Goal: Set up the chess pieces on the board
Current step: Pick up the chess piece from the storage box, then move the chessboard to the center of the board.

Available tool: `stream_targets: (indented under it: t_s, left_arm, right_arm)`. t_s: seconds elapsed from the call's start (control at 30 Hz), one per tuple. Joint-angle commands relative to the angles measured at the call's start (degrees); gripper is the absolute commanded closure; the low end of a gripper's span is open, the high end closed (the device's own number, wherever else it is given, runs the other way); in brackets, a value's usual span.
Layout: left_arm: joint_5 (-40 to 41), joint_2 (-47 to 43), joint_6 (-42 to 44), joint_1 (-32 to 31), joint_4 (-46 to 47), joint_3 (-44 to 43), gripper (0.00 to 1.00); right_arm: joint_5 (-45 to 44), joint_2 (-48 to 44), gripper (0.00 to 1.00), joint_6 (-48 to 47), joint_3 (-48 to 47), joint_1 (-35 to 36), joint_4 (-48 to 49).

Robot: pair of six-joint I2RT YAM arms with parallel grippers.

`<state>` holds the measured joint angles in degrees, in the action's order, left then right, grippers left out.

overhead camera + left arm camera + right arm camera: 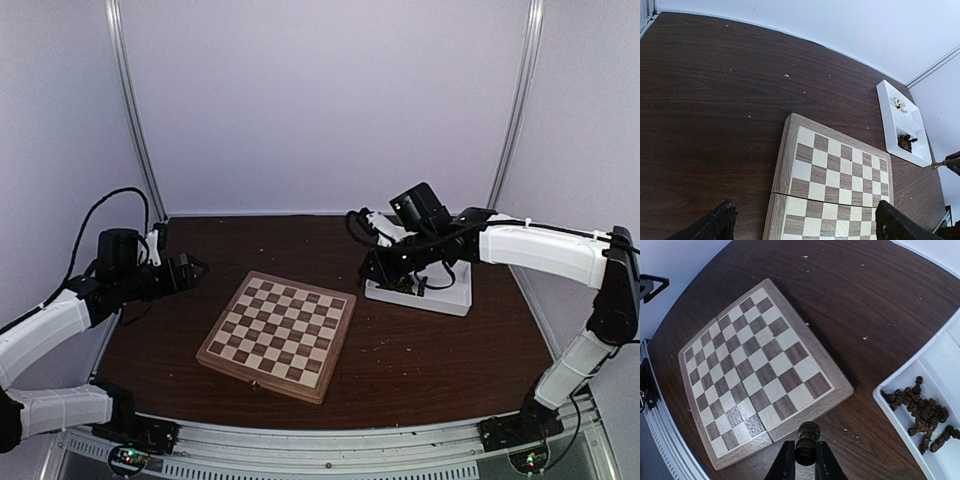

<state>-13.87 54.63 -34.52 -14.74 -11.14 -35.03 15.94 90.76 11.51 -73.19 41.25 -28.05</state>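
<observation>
Overhead first. The board (pixel 278 335) lies flat at centre frame on the dark wood-grain table (pixel 440 355), rotated so 1 corner points toward the bottom edge, with all 64 squares bare. The right gripper (pixel 385 272) hangs over the white tray (pixel 455 300) at right of centre, so the board lies to its lower left. The left gripper (pixel 192 268) sits at the left of the frame, beside the board's upper-left edge.

Left wrist view. The left gripper (pixel 805 212) is released, its 2 black fingers (pixel 715 225) spread wide at the bottom corners with nothing between them. The board (pixel 835 165) fills the lower centre. The tray (pixel 887 117) at right holds pale pieces (pixel 898 104) and dark pieces (pixel 905 142) in separate compartments.

Right wrist view. The right gripper (pixel 804 452) is clenched on 1 dark piece (pixel 807 440), a turned, glossy wooden figure with a round head; its long axis appears to run along the fingers. The board (pixel 755 370), matte tan-and-brown checks in a plain border, lies to the upper left, its nearest edge just beyond the held piece. Loose dark pieces (pixel 922 412) lie heaped in the tray (pixel 950 357) at right.
</observation>
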Motion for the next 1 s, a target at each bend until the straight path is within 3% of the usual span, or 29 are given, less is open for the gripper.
stream_targets:
  t_s: [0.0,0.4,0.67,0.97]
  left_arm:
    - [1.7,-2.2,-1.2,-0.4,-0.6,1.2,0.02]
    - [2.5,-5.2,-2.0,-0.4,-2.6,2.3,0.02]
    - [0.4,-3.2,-1.5,-0.4,-2.4,1.9,0.02]
    - [-5.9,2.6,-0.6,-0.4,-1.2,1.5,0.02]
  right_arm:
    - [-2.4,1.9,0.86,-1.7,-3.2,7.1,2.9]
    - [-7.8,12.4,0.86,-1.5,-14.3,21.4,2.2]
    - [-13.0,17.5,0.86,-0.7,-20.2,22.2,0.2]
    - [-11.9,21.8,0.87,-2.7,-24.7,22.2,-4.2]
